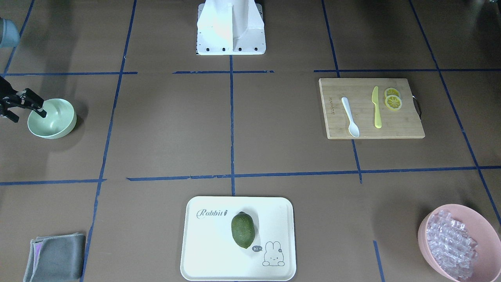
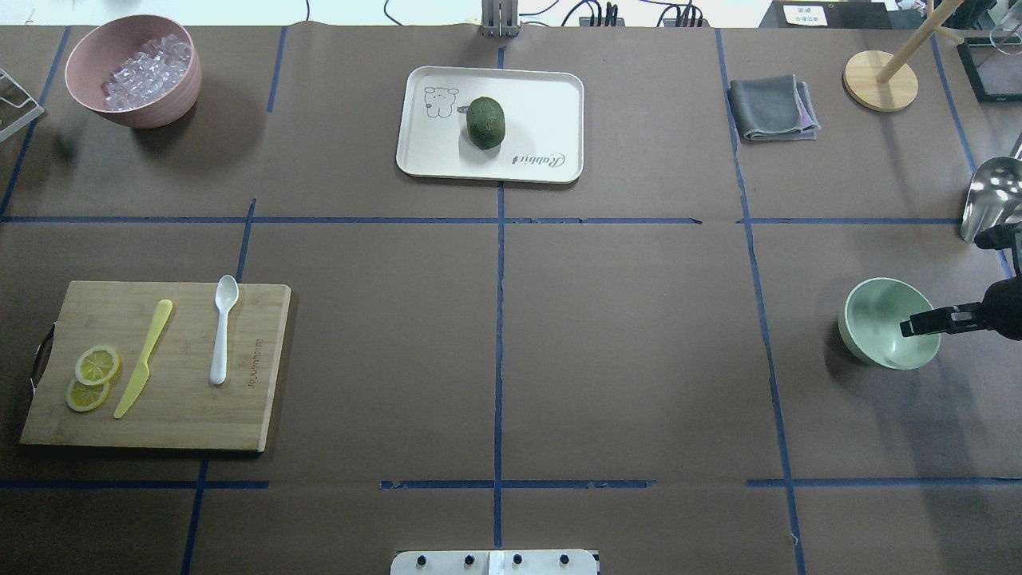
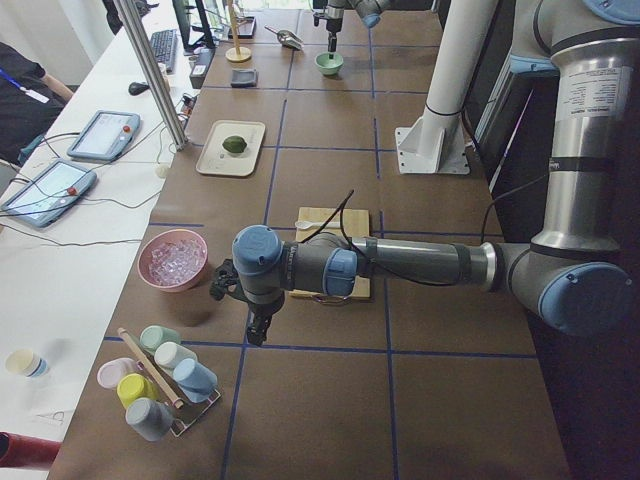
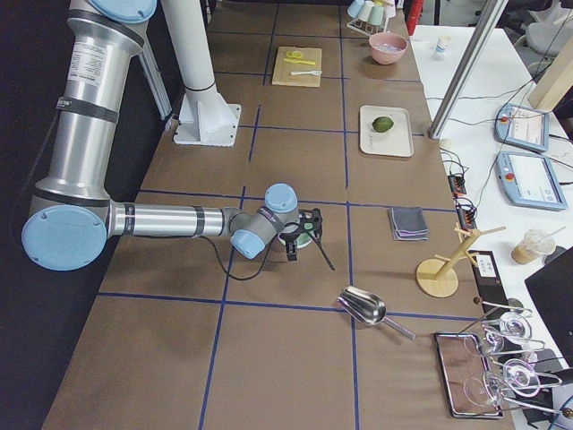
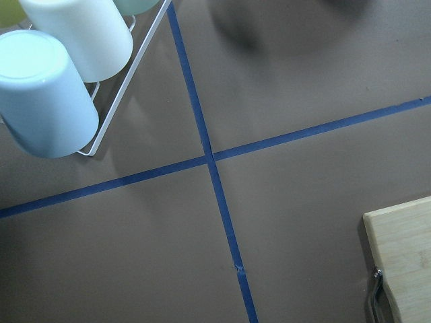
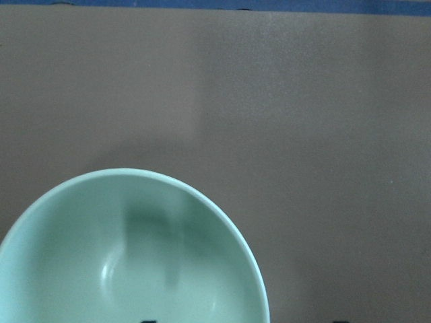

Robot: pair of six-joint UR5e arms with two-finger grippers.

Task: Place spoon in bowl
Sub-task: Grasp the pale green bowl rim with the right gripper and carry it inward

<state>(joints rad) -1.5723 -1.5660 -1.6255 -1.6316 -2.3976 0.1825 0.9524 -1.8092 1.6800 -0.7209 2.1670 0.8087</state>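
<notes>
The white spoon [image 1: 350, 116] lies unpicked on the cutting board [image 1: 407, 123], well apart from the mint-green bowl [image 1: 58, 119] whose rim the spread-open right hand [image 1: 28, 116] straddles; next, the left hand [image 3: 250, 330], wide open, should probably reach for the spoon.

Here's the left arm [image 3: 420, 262]: brushed silver tubes, fat dark-grey joints, pale blue round caps [image 3: 258, 250] on the ends, and a thin black cable [image 3: 345, 215] looping off the forearm. Its thick upper section carries a white label [image 3: 588, 92] with small black print. The right arm [image 4: 170, 219] matches it: silver tube, blue caps, another printed label, a black cable of its own near the wrist. The right gripper [image 1: 28, 114] is all matte black, with slim angular fingers [image 1: 35, 105]. And there's the white pedestal [image 1: 231, 27], its flat base plate [image 1: 211, 50] showing a row of four dark bolts [image 1: 224, 49].
</notes>
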